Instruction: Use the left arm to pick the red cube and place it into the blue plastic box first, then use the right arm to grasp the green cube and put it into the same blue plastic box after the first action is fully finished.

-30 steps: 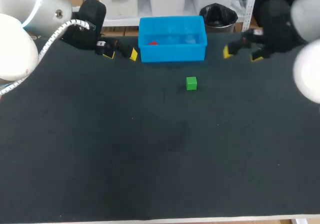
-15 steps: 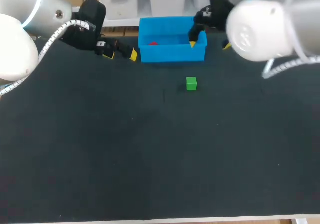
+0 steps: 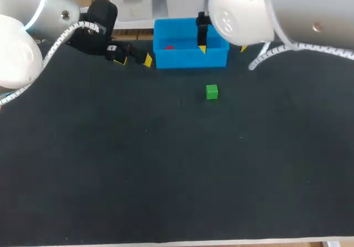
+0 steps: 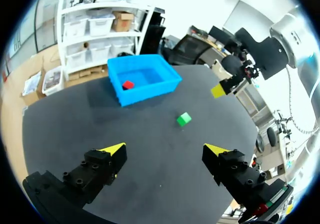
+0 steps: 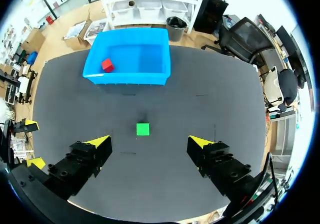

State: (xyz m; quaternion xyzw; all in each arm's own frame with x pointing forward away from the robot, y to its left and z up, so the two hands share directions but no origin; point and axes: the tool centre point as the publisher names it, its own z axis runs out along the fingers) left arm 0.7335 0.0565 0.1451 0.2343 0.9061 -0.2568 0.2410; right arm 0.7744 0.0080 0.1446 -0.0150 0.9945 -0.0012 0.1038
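The counter (image 3: pixel 166 164) has a dark, matte, finely grained surface. The blue plastic box (image 3: pixel 191 59) stands at its far edge: a rectangular, open-topped tub with smooth walls and a thin rim. The red cube (image 5: pixel 107 64) lies on the floor of the box, in the half nearer the left arm. The green cube (image 3: pixel 211 92) is a small, flat-faced block in one plain colour. It rests on the counter in front of the box, apart from it, and nothing touches it.

The left gripper (image 4: pixel 165 149) hangs just beside the left end of the box. Its jaws are spread and hold nothing. The right gripper (image 5: pixel 150 142) is above the counter, with its jaws spread and empty. The green cube lies ahead of them, between the jaws and the box.

In the head view, the right arm's white housing covers the far right corner of the box, and the red cube shows only as a small red patch. Both wrist views show the whole box interior and the complete cube. The right wrist view also shows the yellow tips of the left gripper off to one side, and the left wrist view shows one yellow tip of the right gripper.
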